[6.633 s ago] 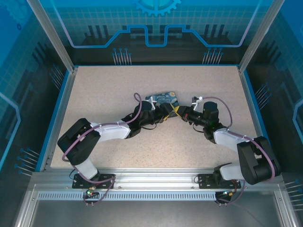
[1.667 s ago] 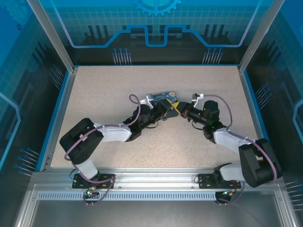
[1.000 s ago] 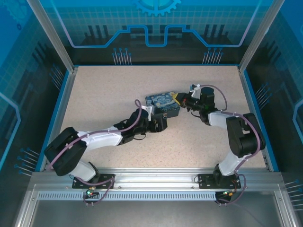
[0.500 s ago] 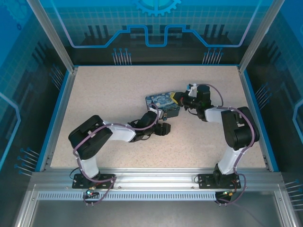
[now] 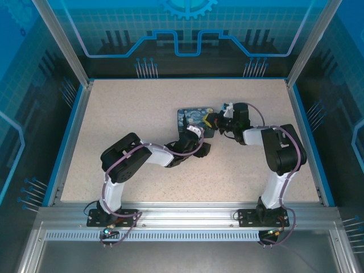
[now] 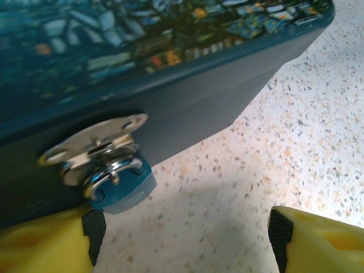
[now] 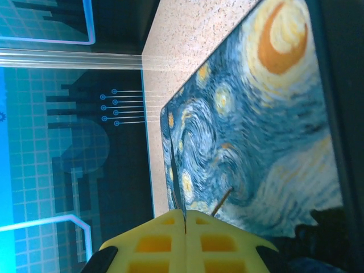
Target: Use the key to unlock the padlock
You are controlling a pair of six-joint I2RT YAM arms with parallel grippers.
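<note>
The padlock [image 6: 121, 185], with a small blue body and a silvery shackle, hangs from the metal hasp [image 6: 94, 145] on the front wall of the Starry Night box [image 6: 187, 96]. My left gripper [image 6: 182, 247] is open just below it, and the left finger [image 6: 45, 244] is close beside the lock. My right gripper [image 7: 185, 219] is shut on the key [image 7: 176, 170], a thin grey blade seen edge-on over the box lid [image 7: 267, 125]. In the top view the left gripper [image 5: 200, 149] is in front of the box [image 5: 192, 115]. The right gripper [image 5: 211, 121] is at its right end.
Speckled tabletop [image 6: 273, 148] spreads in front of and to the right of the box. Blue-edged enclosure walls [image 5: 77, 119] border the table at the back, left and right.
The left arm drew back from the box, then swung its gripper in low at the box front. The right gripper moved farther back, onto the box's right end, still shut. The box shifted slightly.
</note>
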